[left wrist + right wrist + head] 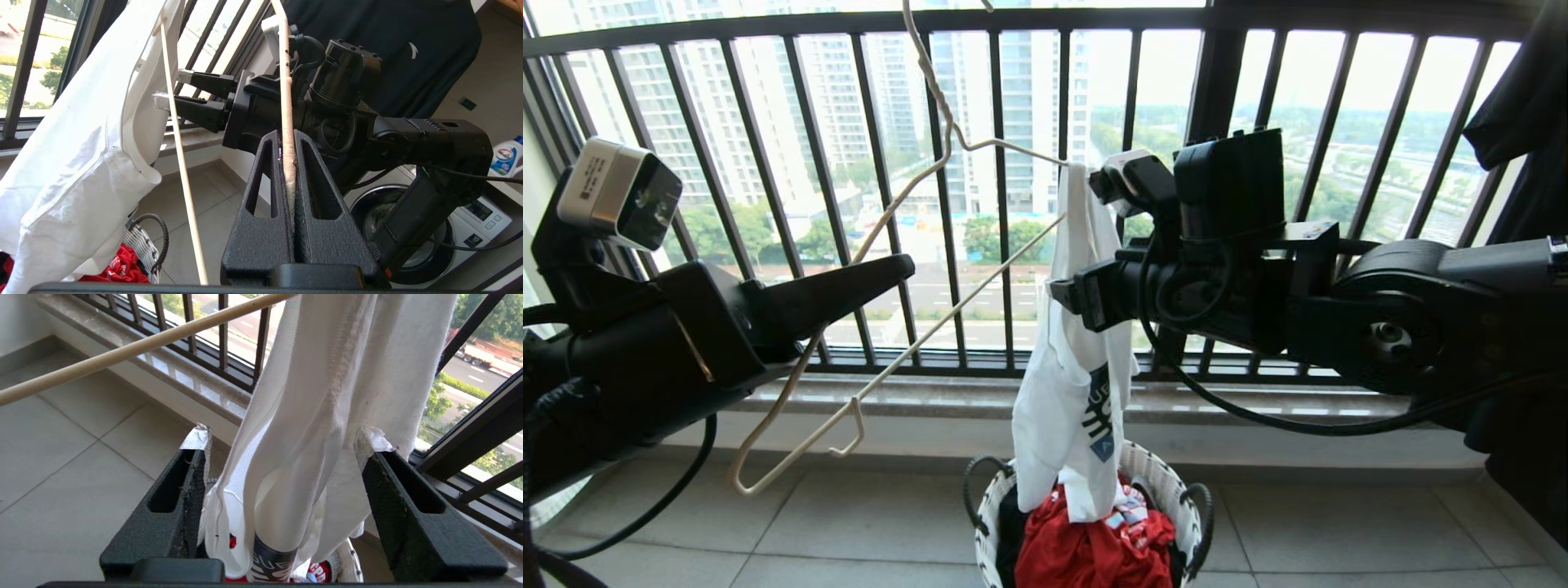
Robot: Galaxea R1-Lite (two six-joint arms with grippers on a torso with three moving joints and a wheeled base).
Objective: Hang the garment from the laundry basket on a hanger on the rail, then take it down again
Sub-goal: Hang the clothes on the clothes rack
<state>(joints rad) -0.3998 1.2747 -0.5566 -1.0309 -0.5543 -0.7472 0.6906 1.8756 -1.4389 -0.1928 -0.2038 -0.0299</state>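
The garment point(1072, 384) is draping off one tip of the hanger point(882, 245), its hem trailing into the laundry basket point(1160, 474) on the tiled floor point(1339, 531). We are seeing the left gripper point(882, 273) with fingers clenched on the hanger's wire, and the right gripper point(1086, 237) with fingers spread either side of the bunched cloth, not pinching it. Red clothes point(1094, 547) are filling the basket. The black window railing point(996, 188) and stone sill point(1258, 400) are backing the balcony. Only the left wrist view is showing a hanging black garment point(388, 49), a washing machine point(470, 220) and a detergent bottle point(506, 157).
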